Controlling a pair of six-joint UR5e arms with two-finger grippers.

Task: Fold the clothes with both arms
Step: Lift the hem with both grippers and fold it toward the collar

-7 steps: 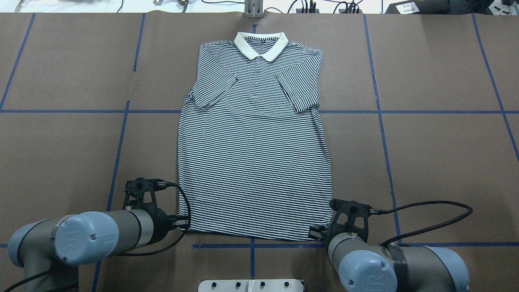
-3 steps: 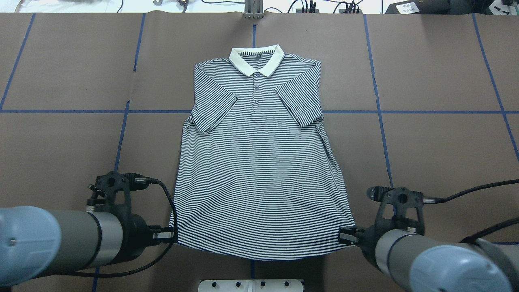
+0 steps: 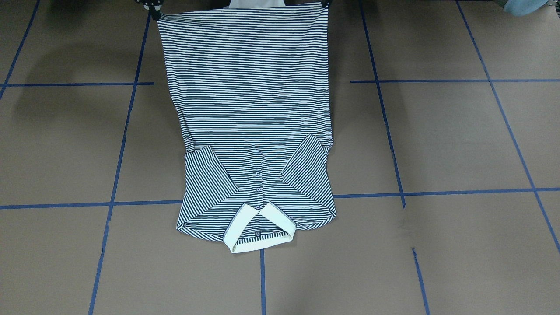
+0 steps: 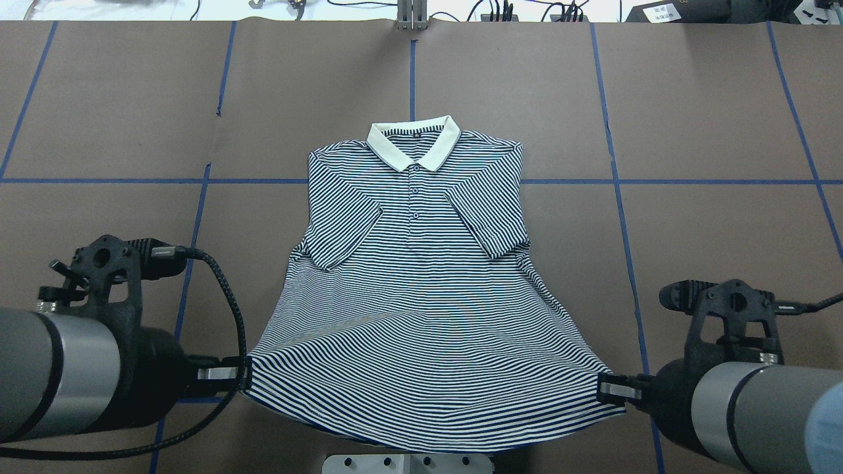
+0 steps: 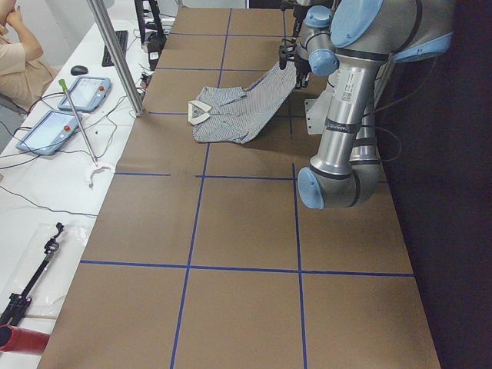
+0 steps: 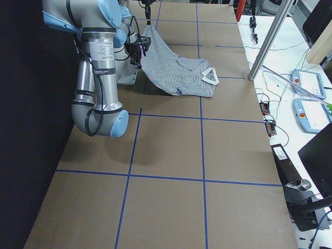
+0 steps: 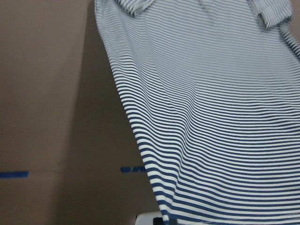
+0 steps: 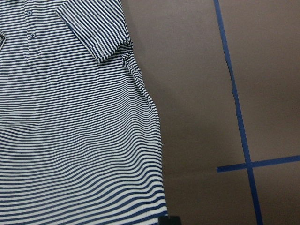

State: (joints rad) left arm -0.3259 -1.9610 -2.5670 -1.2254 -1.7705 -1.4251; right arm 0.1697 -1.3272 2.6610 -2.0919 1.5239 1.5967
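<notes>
The striped polo shirt lies face up on the brown table, white collar at the far end and both sleeves folded in over the chest. My left gripper is shut on the left hem corner. My right gripper is shut on the right hem corner. Both hold the hem raised and stretched wide above the table's near edge, while the collar end rests on the table. In the front-facing view the shirt rises toward the top edge. The wrist views show striped cloth and the taped table cover.
The white pedestal base sits just below the raised hem. Blue tape lines grid the brown table cover. A metal post and cables stand at the far edge. Tablets lie on the white side bench.
Both grippers have lifted the hem corners, moved apart and drawn back toward the robot. The shirt slid toward the robot, its collar now near the middle cross line.
</notes>
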